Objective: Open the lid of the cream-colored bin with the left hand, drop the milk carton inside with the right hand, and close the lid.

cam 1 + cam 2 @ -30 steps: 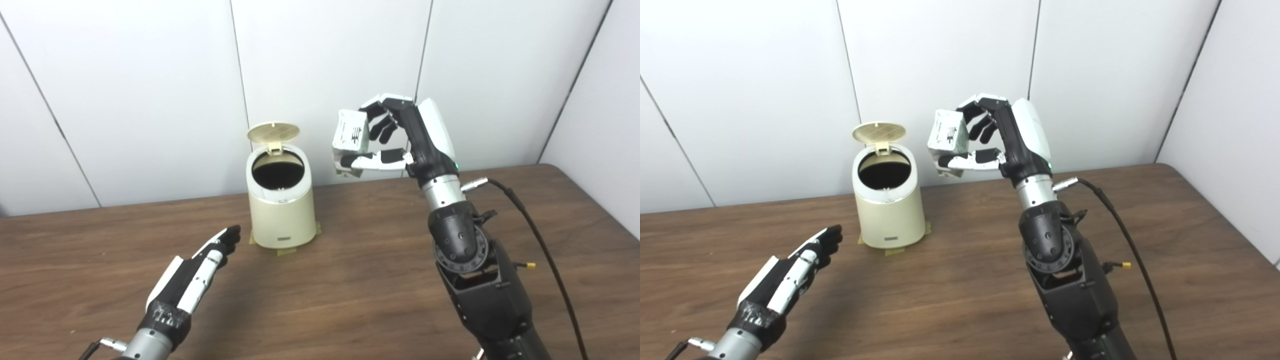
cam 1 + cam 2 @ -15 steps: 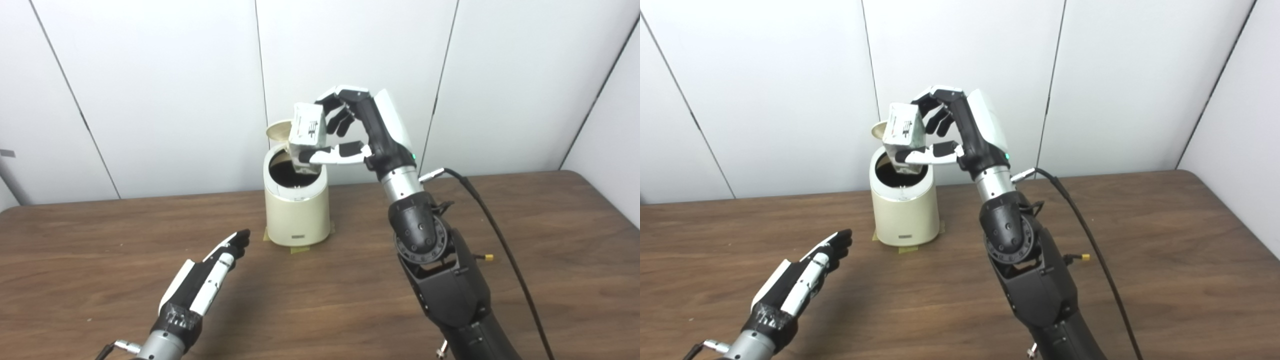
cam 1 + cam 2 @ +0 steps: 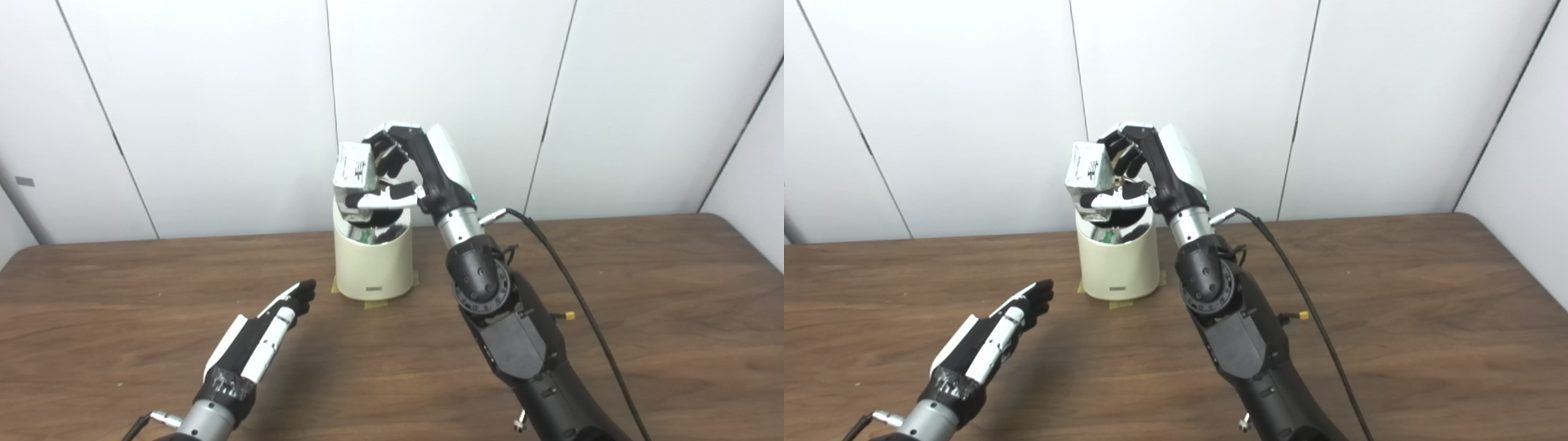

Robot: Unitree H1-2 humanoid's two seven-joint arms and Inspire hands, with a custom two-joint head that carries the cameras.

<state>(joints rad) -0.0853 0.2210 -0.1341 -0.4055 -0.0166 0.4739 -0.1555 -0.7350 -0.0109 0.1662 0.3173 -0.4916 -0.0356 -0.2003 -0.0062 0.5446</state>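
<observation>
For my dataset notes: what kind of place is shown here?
Probably a lab or test room, not a home: plain white wall panels, a bare wooden table, and a small cream bin fixed to it with tape.

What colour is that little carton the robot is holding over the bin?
The small milk carton is white with dark printing on its side, which shows best in the left eye view.

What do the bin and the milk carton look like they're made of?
The bin looks like smooth cream plastic or coated metal: an even, seamless, slightly glossy wall. The milk carton looks like printed paperboard: flat white panels, sharp folded edges.
</observation>
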